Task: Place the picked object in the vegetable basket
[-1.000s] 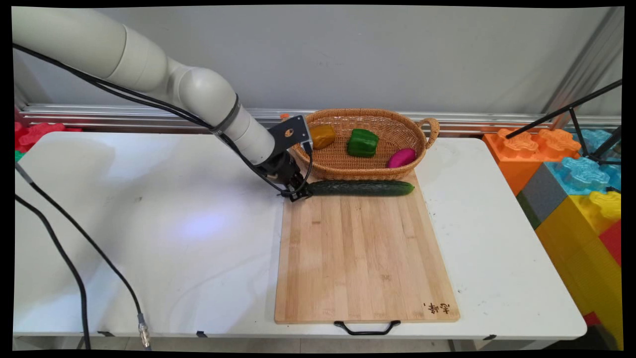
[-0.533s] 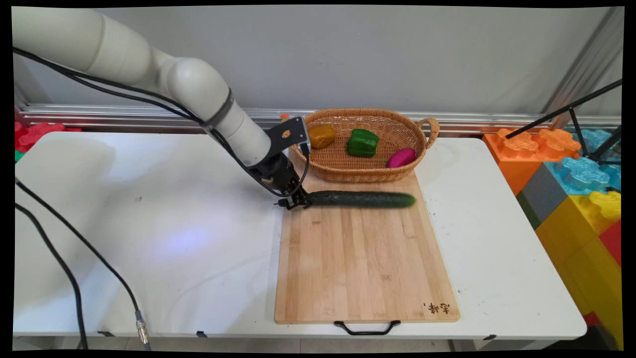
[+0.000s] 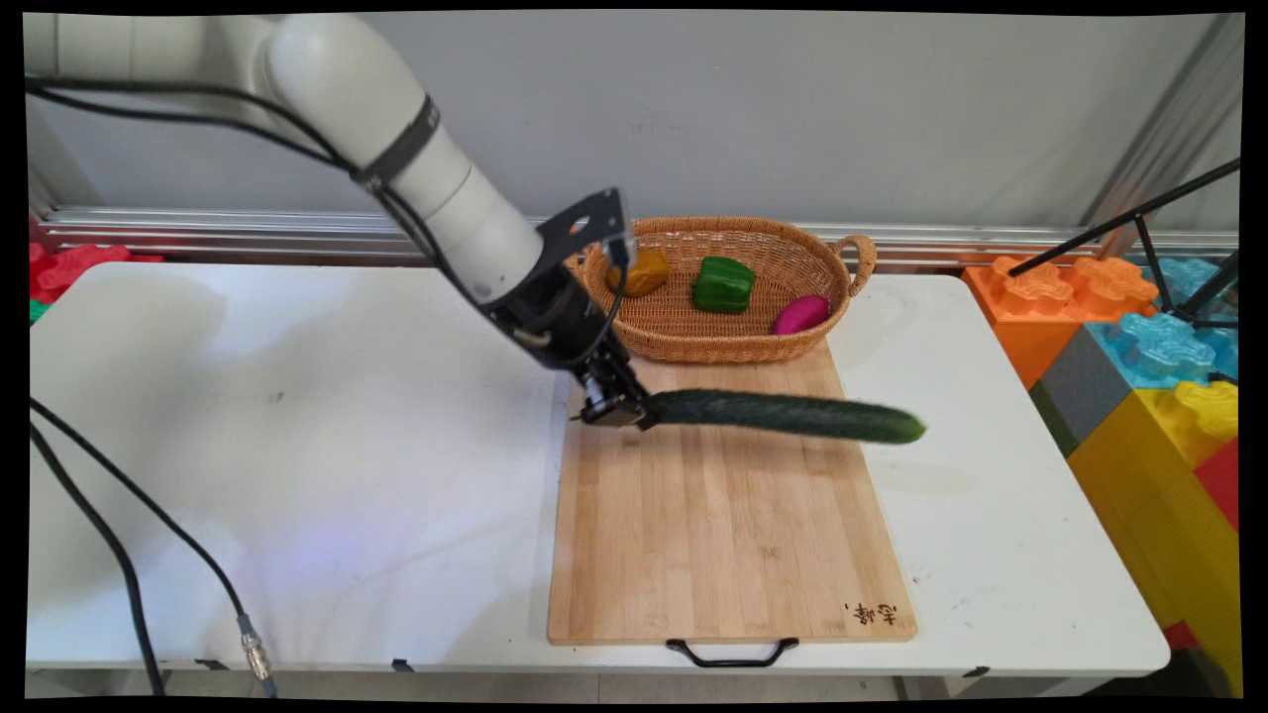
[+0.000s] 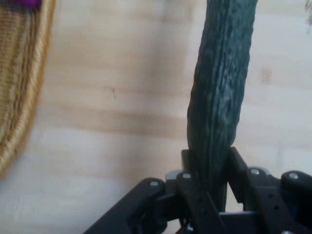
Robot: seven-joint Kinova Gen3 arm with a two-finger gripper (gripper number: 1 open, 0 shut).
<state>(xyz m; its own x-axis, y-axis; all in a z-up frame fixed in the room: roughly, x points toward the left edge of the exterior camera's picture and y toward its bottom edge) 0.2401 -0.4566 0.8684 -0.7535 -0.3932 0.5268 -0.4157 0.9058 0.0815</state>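
Observation:
A long dark green cucumber point(image 3: 783, 414) hangs lifted above the wooden cutting board point(image 3: 723, 535), its far end reaching past the board's right edge. My gripper point(image 3: 622, 408) is shut on its left end, over the board's far left corner. In the hand view the cucumber point(image 4: 222, 92) runs up from between the fingers point(image 4: 239, 168), with the board point(image 4: 117, 97) below it. Behind the board stands a wicker basket point(image 3: 728, 342) with a yellow pepper point(image 3: 644, 269), a green pepper point(image 3: 722, 284) and a magenta vegetable point(image 3: 800, 314) inside.
Big coloured toy blocks point(image 3: 1149, 376) stand off the table's right end. A black tripod leg point(image 3: 1139, 223) crosses above them. Black cables point(image 3: 129, 555) hang over the table's left part. The basket rim point(image 4: 22, 97) lies at the hand view's left edge.
The gripper, shut on the cucumber's end, has lifted it off the board's far edge and carried it nearer and to the right. The cucumber now tilts slightly down at its free end.

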